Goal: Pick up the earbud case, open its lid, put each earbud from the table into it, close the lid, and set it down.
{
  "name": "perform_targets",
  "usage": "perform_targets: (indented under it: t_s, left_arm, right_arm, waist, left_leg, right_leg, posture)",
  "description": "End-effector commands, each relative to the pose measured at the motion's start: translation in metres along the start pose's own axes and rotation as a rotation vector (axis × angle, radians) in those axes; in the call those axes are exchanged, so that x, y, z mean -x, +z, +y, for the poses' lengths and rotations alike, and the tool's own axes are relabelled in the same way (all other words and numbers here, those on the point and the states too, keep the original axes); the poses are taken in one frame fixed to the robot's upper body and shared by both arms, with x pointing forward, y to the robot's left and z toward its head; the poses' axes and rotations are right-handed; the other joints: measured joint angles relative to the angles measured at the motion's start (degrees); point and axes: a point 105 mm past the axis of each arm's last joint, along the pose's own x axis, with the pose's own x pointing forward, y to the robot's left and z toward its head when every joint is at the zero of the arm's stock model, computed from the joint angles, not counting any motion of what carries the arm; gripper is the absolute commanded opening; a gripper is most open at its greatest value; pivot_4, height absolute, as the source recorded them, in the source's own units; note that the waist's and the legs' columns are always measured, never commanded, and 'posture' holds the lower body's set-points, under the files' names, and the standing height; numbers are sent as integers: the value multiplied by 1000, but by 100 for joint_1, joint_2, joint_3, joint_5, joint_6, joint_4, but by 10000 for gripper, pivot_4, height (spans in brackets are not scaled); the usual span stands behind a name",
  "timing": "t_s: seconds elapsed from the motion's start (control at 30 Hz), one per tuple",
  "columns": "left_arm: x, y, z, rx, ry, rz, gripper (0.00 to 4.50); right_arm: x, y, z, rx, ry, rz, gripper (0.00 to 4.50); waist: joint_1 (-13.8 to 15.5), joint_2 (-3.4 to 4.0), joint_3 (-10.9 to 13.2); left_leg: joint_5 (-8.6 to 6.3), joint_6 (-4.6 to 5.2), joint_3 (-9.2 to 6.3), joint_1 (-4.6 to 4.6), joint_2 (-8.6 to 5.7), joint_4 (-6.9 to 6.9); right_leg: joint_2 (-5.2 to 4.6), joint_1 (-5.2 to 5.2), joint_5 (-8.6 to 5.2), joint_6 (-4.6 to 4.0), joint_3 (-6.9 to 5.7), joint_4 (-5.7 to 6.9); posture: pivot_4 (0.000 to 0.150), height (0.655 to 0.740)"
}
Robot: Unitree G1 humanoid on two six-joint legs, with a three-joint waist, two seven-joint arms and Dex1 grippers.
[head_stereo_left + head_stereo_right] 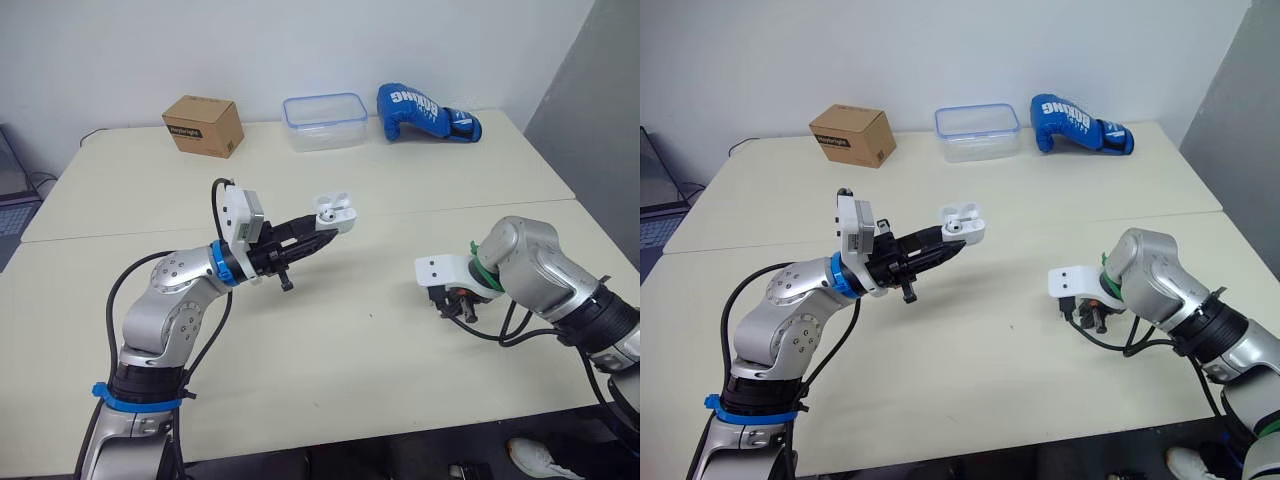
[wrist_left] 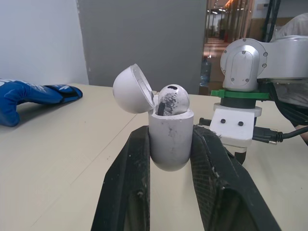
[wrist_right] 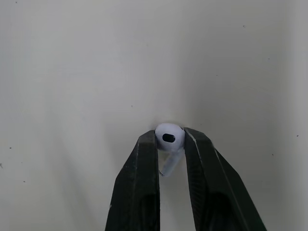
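The pale tabletop (image 1: 350, 350) carried a blue boxing glove (image 1: 425, 112), a clear container (image 1: 323, 121) and a cardboard box (image 1: 204, 125) along its far edge. Left of centre, the left tool (image 1: 322, 232) reached rightward above the surface, clamped on the earbud case (image 2: 169, 144). The case stood upright with its mouth up, its lid (image 2: 130, 90) swung back toward the far side and a first earbud (image 2: 172, 98) seated inside. At near right, the right tool (image 3: 169, 144) pointed down, pinching a second earbud (image 3: 169, 137) by its head, the stem running back between the fingers.
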Motion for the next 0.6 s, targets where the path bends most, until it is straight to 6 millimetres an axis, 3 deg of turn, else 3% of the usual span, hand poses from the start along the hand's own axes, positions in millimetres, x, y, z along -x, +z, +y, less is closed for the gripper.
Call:
perform_targets:
  t_s: [0.03, 0.13, 0.6]
  left_arm:
    - [-3, 12, -4, -51, -15, -30, 8111]
    - [-3, 12, -4, -51, -15, -29, 8111]
    - [-3, 11, -3, -53, -11, -29, 8111]
  right_arm:
    - [-3, -4, -1, 3, -19, 15, 17465]
    - [0, -2, -1, 8, -21, 9, 27427]
    - [1, 4, 1, 20, -25, -3, 27427]
  waist:
    - [-5, -4, -3]
    - [-7, -5, -3]
    - [-6, -5, -3]
  left_leg:
    - [0, 0, 0, 1, 0, 0]
    - [0, 0, 0, 1, 0, 1]
    - [0, 0, 0, 0, 0, 0]
  right_leg:
    - [0, 0, 0, 0, 0, 0]
    - [0, 0, 0, -1, 0, 1]
    - [0, -1, 0, -1, 0, 0]
  posture:
    - [1500, 7400]
    - [1500, 7400]
    - [1500, 7400]
